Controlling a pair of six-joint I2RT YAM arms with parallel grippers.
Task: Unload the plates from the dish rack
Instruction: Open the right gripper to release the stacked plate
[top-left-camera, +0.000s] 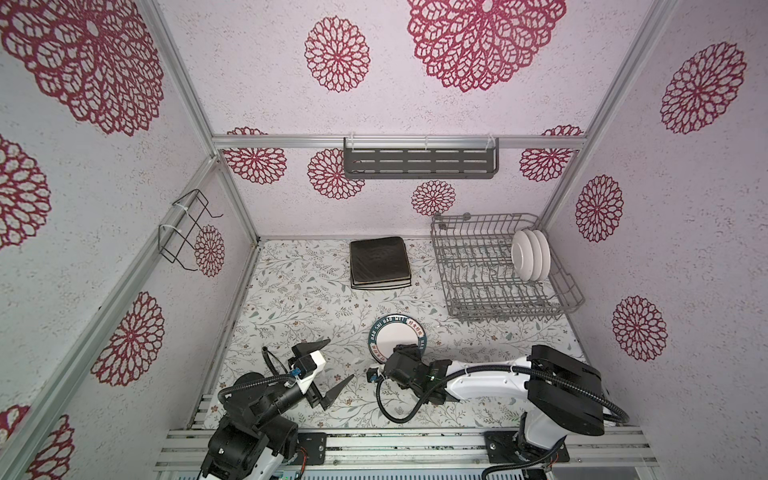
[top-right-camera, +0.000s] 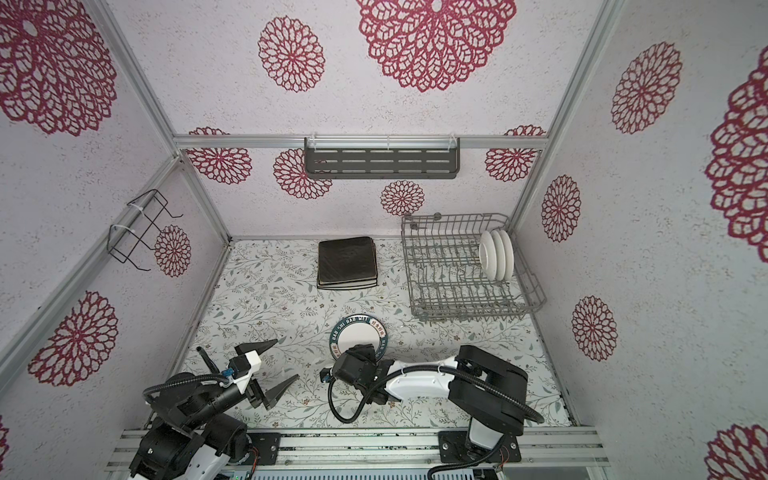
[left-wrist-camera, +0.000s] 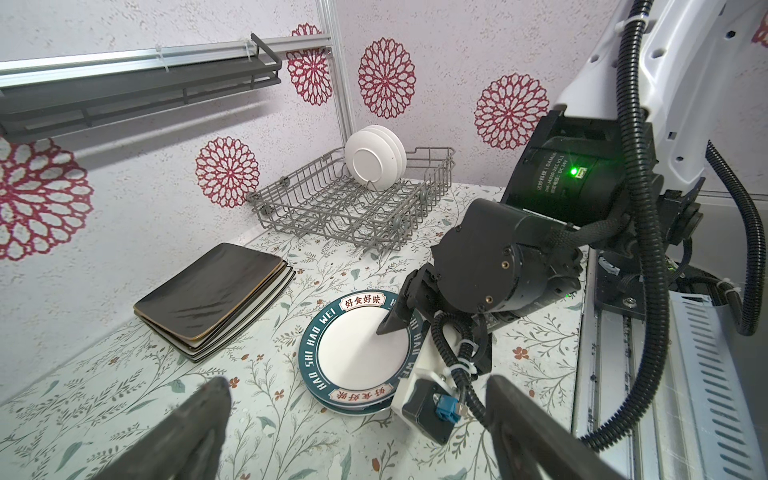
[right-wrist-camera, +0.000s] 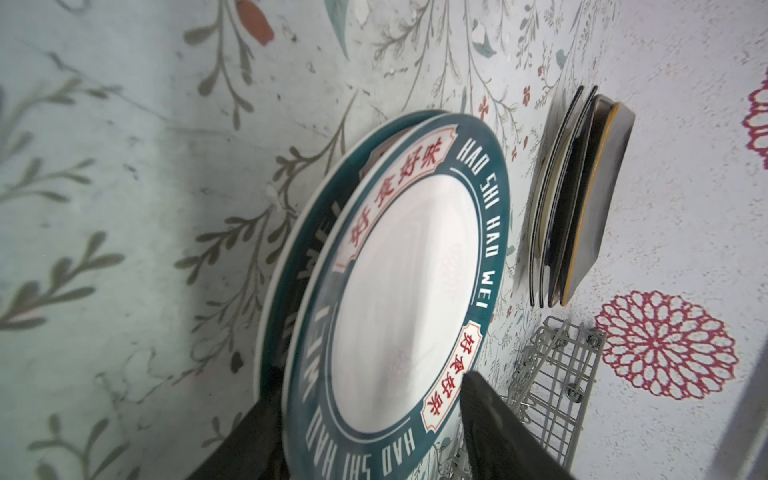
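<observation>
the left arm (top-left-camera: 257, 409) and right arm (top-left-camera: 486, 380) are black motor housings joined by glossy white shells, each with a ribbed black hose (left-wrist-camera: 636, 166) cinched by white zip ties (left-wrist-camera: 457, 368). the right arm's wrist motor (left-wrist-camera: 557, 187) carries white lettering and a lit green lamp (left-wrist-camera: 574, 171). beside that motor is a round black cap (left-wrist-camera: 482, 266) with small screw holes; farther from it, pointed black jaws and a blue plug (left-wrist-camera: 446, 407).

I take the dish rack (top-left-camera: 465, 286) as reference; it sits on the worktop (top-left-camera: 291, 299). Three upright plates (top-left-camera: 530, 255) stand in its right side. A four-plate stack (top-left-camera: 380, 262) lies left of it. A two-plate stack (top-left-camera: 392, 334) lies before it, leftward.
</observation>
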